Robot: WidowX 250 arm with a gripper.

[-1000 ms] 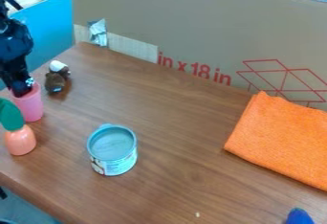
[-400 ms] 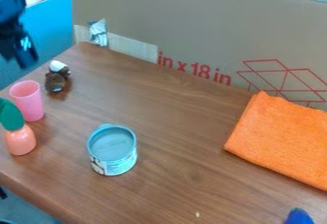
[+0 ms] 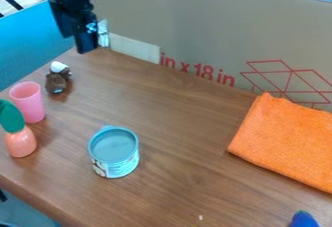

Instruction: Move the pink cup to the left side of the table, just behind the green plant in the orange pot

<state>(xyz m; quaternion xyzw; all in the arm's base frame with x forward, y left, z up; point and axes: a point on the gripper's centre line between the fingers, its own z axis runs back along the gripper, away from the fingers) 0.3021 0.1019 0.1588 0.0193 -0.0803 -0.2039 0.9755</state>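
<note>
The pink cup (image 3: 28,104) is standing upright by itself on the brown table (image 3: 175,182), over at the left side. It is not being held, so I am guessing that the work with the cup is nearly done, or that this part is finished. Nothing about the cup is looking tipped or spilled. What is maybe left is just the hand getting well out of the way, but I am only guessing that.

The black robot hand (image 3: 84,48) is hanging up high near the far left corner of the table, in front of the big cardboard wall (image 3: 194,17). I cannot tell if it is wide or narrow. I am not seeing any toy in it, and it is not touching the cup.

A little brown toy with a white top (image 3: 57,79) is sitting near the cup, on the side toward the hand. A round peach toy with a green top (image 3: 20,142) is standing just beside the cup (it is looking a bit like a funny carrot). A blue tin (image 3: 115,167) is standing nearer the middle, and an orange cloth (image 3: 285,138) is lying flat over on the right
</note>
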